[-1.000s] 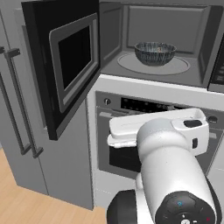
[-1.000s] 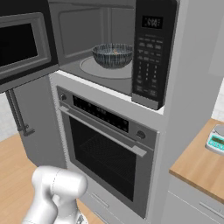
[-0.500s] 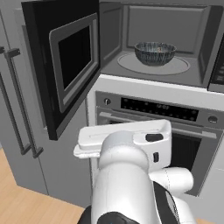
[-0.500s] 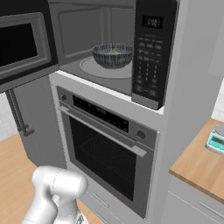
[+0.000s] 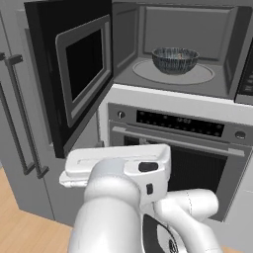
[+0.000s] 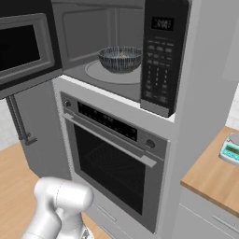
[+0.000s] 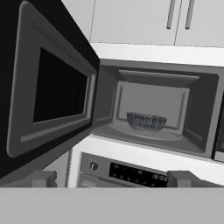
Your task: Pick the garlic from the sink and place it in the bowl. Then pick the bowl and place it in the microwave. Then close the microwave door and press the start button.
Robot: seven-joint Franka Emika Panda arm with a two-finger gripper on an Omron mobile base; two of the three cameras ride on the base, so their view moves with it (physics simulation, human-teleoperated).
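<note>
A built-in microwave (image 5: 178,49) is shown with its cavity exposed, set above a wider oven (image 6: 112,163) with a long handle. The microwave door (image 5: 74,74), a black panel with a dark window framed in grey, is swung wide open to the left. The bowl (image 5: 175,60), dark grey-blue with a streaky outside, is seen standing upright on the round turntable (image 5: 202,74), roughly at its centre and well back from the front edge of the cavity. Whether the garlic lies inside the bowl cannot be told (the bowl's inside is too small and dim in every view). The control panel (image 6: 158,56) with its display and buttons is placed on the right of the cavity. In the hand view the gripper (image 7: 112,178) is held below and in front of the microwave, its two fingertips (image 7: 41,178) set far apart at the bottom corners, the jaws spread wide with nothing between them. A small scale (image 6: 231,149) is seen on a wooden counter (image 6: 210,179) at the far right
</note>
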